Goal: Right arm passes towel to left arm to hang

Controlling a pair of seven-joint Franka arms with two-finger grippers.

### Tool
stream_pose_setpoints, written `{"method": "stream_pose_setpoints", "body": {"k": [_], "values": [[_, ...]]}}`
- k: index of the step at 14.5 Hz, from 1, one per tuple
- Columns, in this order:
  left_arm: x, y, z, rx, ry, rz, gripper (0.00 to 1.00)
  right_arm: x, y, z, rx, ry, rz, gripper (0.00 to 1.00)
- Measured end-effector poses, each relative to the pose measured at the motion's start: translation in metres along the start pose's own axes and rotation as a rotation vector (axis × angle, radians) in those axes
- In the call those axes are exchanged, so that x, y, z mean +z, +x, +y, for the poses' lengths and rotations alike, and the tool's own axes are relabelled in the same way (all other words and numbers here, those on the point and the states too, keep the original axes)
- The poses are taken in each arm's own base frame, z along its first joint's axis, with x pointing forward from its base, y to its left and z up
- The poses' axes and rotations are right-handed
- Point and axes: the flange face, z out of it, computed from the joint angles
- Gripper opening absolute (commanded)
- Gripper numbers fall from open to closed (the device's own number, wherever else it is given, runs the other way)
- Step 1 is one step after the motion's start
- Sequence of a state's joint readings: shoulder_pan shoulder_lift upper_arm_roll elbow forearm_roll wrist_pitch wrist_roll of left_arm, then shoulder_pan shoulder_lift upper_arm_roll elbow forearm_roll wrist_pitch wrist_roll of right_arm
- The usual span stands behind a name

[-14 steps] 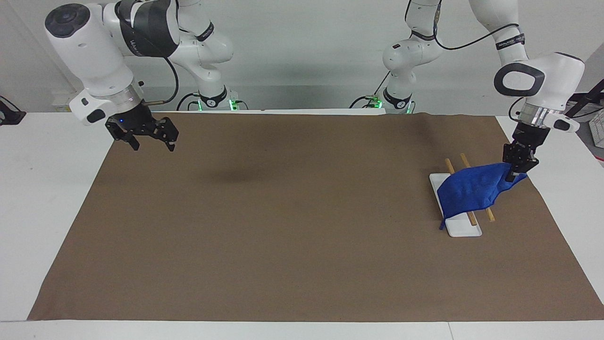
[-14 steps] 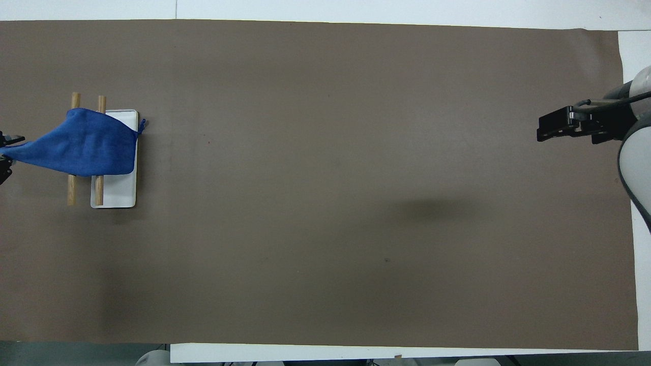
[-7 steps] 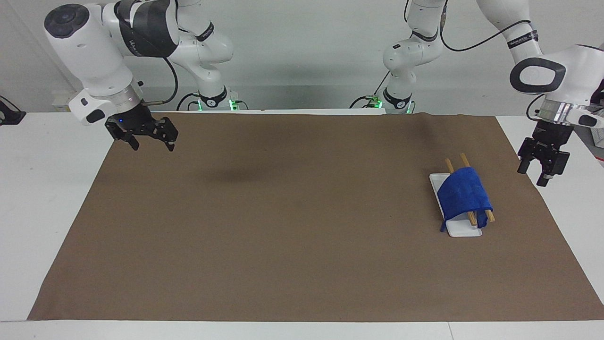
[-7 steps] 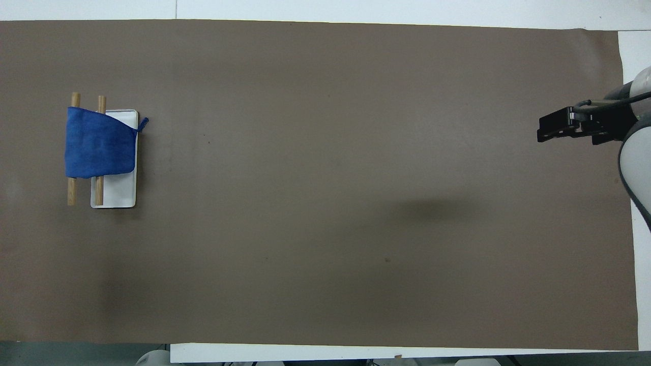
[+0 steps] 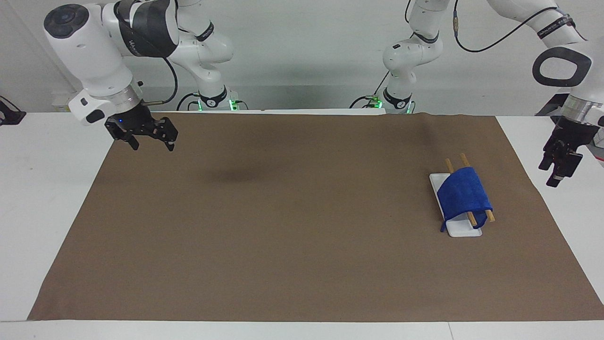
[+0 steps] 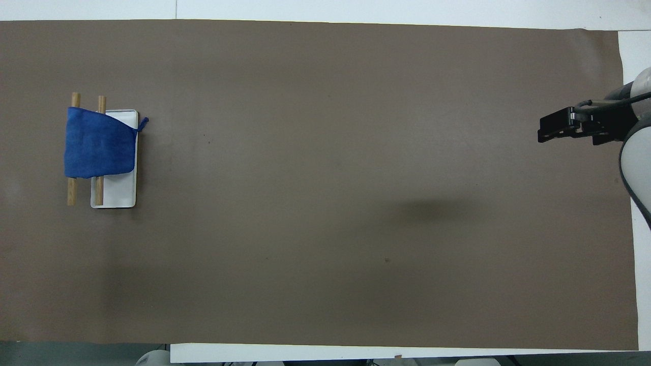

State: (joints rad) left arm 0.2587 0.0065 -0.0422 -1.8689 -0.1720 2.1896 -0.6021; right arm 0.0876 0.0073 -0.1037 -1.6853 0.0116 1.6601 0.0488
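The towel hung draped over two wooden rods of a small rack with a white base, toward the left arm's end of the table. One corner trailed down beside the base, on the side toward the right arm's end.

The left gripper hung well apart from the towel, past the edge of the brown mat and over the white table, at the left arm's end. Its fingers stood spread and held nothing.

The right gripper waited over the mat's corner at the right arm's end, a long way from the towel, its fingers parted and empty, a small blue light showing on it.
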Motion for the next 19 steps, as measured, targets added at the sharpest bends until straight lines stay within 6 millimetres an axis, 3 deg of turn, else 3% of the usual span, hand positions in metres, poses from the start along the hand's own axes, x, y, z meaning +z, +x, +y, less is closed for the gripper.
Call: {"method": "stream_pose_setpoints", "body": {"k": [4,7,12,19], "values": [[-0.03,-0.06,0.059,0.262,0.167,-0.122,1.0,-0.001,0.0,0.001,0.002,0.0,0.002,0.99],[-0.059,-0.107,0.085,0.459,0.254,-0.258,1.0,-0.009,-0.004,0.001,0.0,0.002,0.015,0.99],[-0.072,-0.147,0.082,0.687,0.328,-0.437,1.0,-0.011,-0.006,0.004,0.006,0.003,0.019,0.99],[-0.066,-0.156,0.074,0.817,0.306,-0.465,1.0,-0.01,-0.007,0.002,0.002,0.003,0.01,0.99]]}}
